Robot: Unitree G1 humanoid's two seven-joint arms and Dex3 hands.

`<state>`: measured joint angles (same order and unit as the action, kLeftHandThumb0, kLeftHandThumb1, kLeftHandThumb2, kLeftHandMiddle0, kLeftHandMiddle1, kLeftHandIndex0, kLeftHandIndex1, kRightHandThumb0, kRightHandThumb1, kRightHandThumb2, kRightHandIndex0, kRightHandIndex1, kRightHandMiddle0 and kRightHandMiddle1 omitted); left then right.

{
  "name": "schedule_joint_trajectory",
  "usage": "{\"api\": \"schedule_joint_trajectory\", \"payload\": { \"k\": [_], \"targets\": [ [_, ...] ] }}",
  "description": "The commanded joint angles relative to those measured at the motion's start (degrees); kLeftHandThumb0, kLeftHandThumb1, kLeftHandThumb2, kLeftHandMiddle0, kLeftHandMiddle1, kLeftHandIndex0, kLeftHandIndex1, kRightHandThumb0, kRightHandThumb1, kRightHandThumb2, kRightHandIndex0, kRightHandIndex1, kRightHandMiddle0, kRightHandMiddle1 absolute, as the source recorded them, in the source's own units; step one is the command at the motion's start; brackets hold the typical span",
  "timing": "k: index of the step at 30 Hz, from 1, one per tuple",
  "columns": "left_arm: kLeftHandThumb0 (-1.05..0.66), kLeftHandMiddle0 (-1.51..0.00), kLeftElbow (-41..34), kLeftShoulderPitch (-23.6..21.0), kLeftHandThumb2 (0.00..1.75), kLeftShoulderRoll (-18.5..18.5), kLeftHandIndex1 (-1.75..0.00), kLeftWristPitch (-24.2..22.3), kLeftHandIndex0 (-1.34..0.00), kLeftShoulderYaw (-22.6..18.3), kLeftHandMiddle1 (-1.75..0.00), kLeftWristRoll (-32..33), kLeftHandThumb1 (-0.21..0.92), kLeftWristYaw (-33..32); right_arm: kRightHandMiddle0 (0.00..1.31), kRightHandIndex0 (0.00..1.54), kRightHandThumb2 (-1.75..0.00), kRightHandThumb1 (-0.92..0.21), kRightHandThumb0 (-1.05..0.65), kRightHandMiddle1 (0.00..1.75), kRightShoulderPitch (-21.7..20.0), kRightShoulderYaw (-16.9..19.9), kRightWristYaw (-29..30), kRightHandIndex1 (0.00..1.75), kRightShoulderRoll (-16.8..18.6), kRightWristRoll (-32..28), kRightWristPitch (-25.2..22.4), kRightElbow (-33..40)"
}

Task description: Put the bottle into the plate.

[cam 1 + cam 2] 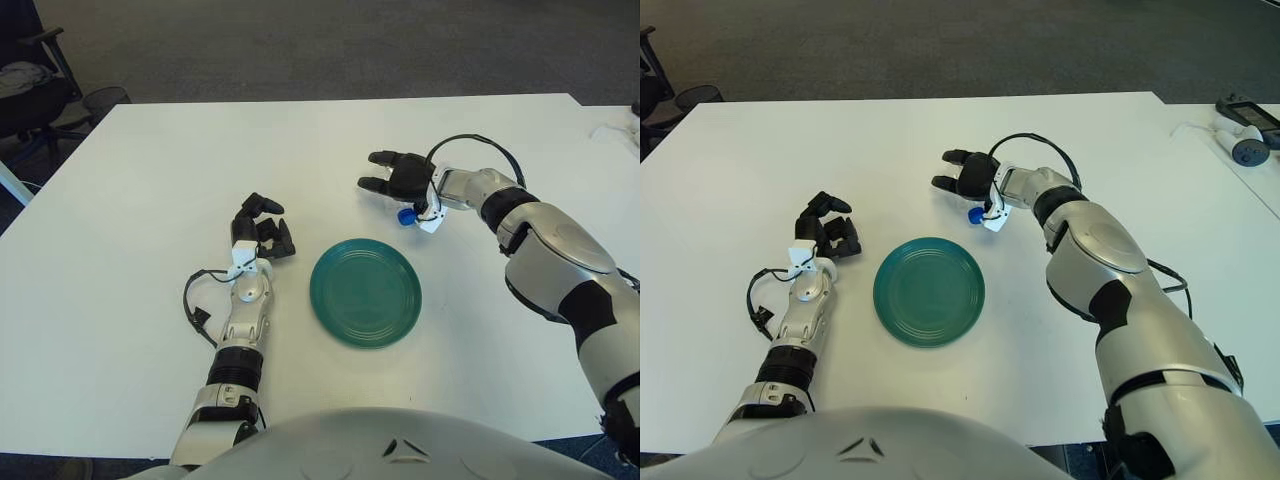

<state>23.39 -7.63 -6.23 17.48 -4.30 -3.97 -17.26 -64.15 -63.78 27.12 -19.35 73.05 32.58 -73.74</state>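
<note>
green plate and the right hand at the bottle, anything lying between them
Nothing: only bare white table separates the green plate from the right hand at the bottle, shown in both eye views.

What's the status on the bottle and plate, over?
Right hand open at bottle, beyond plate. Left hand idle, left of plate. Plate holds nothing.

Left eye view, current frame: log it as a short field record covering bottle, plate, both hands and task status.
bottle: blue cap visible under the right robot hand, body mostly hidden
plate: green plate, nothing on it, nearer the robot than the bottle
right robot hand: over the bottle, fingers open
left robot hand: idle, left of the plate
surface: white table
status: bottle not yet in plate
</note>
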Motion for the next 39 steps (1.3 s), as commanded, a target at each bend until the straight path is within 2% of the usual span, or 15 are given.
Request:
{"api": "schedule_joint_trajectory", "payload": {
  "k": [1,9,13,16,17,21,24,26,28,31,33,35,36,37,39],
  "targets": [
    [-0.61,-1.31,1.85,0.40,1.68,-0.20,-1.75,-1.13,-0.86,-0.13,-1.75,0.03,0.02,-0.26,0.00,0.00,-0.13,-0.92,-1.05,0.00,1.22,-0.57,0.44,0.00,1.28,0.12,0.23,-0.72],
    [-0.61,-1.31,2.60,0.27,1.68,-0.33,-1.75,0.38,-0.86,-0.09,-1.75,0.00,0.02,-0.32,0.02,0.04,-0.13,-0.91,-0.99,0.05,1.28,-0.61,1.91,0.01,2.23,-0.04,0.69,-1.42],
    [-0.61,-1.30,3.04,0.17,1.68,-0.34,-1.75,0.87,-0.86,-0.06,-1.75,-0.10,0.02,-0.45,0.00,0.19,-0.12,-0.87,-0.86,0.35,1.23,-0.41,2.23,0.05,2.30,-0.36,1.62,-1.64],
    [-0.61,-1.30,3.16,0.13,1.68,-0.45,-1.75,0.78,-0.86,-0.04,-1.75,-0.10,0.02,-0.56,0.00,0.27,-0.13,-0.85,-0.80,0.50,1.29,-0.22,2.43,0.07,2.30,-0.69,2.07,-1.78],
    [-0.61,-1.30,3.11,0.12,1.68,-0.46,-1.75,0.63,-0.86,-0.07,-1.75,-0.07,0.02,-0.61,0.00,0.31,-0.16,-0.82,-0.78,0.56,1.32,-0.05,2.38,0.08,2.34,-0.91,2.26,-1.82],
    [-0.61,-1.30,3.16,0.05,1.68,-0.54,-1.75,0.44,-0.86,-0.08,-1.75,-0.08,0.02,-0.82,0.00,0.42,-0.49,-0.63,-0.70,0.77,1.65,0.94,1.41,0.13,2.26,-2.02,2.67,-2.06],
    [-0.62,-1.30,3.27,0.03,1.68,-0.56,-1.75,0.70,-0.86,-0.05,-1.75,-0.03,0.02,-0.82,0.00,0.45,-0.60,-0.56,-0.68,0.84,1.82,1.43,0.65,0.17,2.21,-2.63,2.79,-2.18],
    [-0.62,-1.30,3.42,0.03,1.68,-0.52,-1.75,1.10,-0.87,-0.03,-1.75,0.06,0.02,-0.71,0.00,0.44,-0.67,-0.51,-0.65,0.91,2.03,1.74,0.19,0.29,2.14,-3.09,2.92,-2.24],
    [-0.62,-1.30,3.55,0.02,1.68,-0.47,-1.75,1.41,-0.87,0.01,-1.75,0.02,0.02,-0.70,0.00,0.39,-0.75,-0.45,-0.61,1.02,2.57,1.89,0.98,0.54,2.04,-3.27,2.38,-2.29],
    [-0.62,-1.30,3.65,0.02,1.69,-0.40,-1.75,1.57,-0.87,0.06,-1.75,-0.01,0.02,-0.65,0.00,0.35,-0.81,-0.41,-0.59,1.17,2.89,2.21,1.73,0.79,1.98,-3.60,2.23,-2.27],
    [-0.62,-1.30,3.67,0.03,1.69,-0.34,-1.75,1.53,-0.87,0.08,-1.75,0.10,0.02,-0.44,0.03,0.35,-0.83,-0.39,-0.58,1.41,3.06,2.40,2.44,1.07,1.92,-3.74,2.38,-2.25],
    [-0.62,-1.31,3.66,0.03,1.69,-0.32,-1.75,1.59,-0.87,0.10,-1.75,0.29,0.02,-0.18,0.13,0.41,-0.86,-0.37,-0.55,1.61,3.24,2.10,4.08,1.43,1.76,-3.33,2.53,-2.12],
    [-0.62,-1.31,3.66,0.03,1.69,-0.32,-1.75,1.61,-0.87,0.10,-1.75,0.33,0.02,-0.12,0.16,0.43,-0.87,-0.36,-0.54,1.64,3.27,1.99,4.55,1.49,1.72,-3.19,2.57,-2.11],
    [-0.62,-1.31,3.71,0.01,1.69,-0.32,-1.75,1.62,-0.87,0.10,-1.75,0.29,0.02,-0.19,0.30,0.52,-0.95,-0.39,-0.51,1.65,3.47,1.63,6.15,1.58,1.59,-2.70,2.18,-2.02],
    [-0.62,-1.31,3.73,-0.04,1.69,-0.29,-1.75,1.41,-0.87,0.10,-1.75,0.13,0.02,-0.39,0.46,0.66,-1.09,-0.36,-0.49,1.67,4.10,1.09,9.96,1.66,1.35,-1.87,0.72,-1.85]
  ]
}}
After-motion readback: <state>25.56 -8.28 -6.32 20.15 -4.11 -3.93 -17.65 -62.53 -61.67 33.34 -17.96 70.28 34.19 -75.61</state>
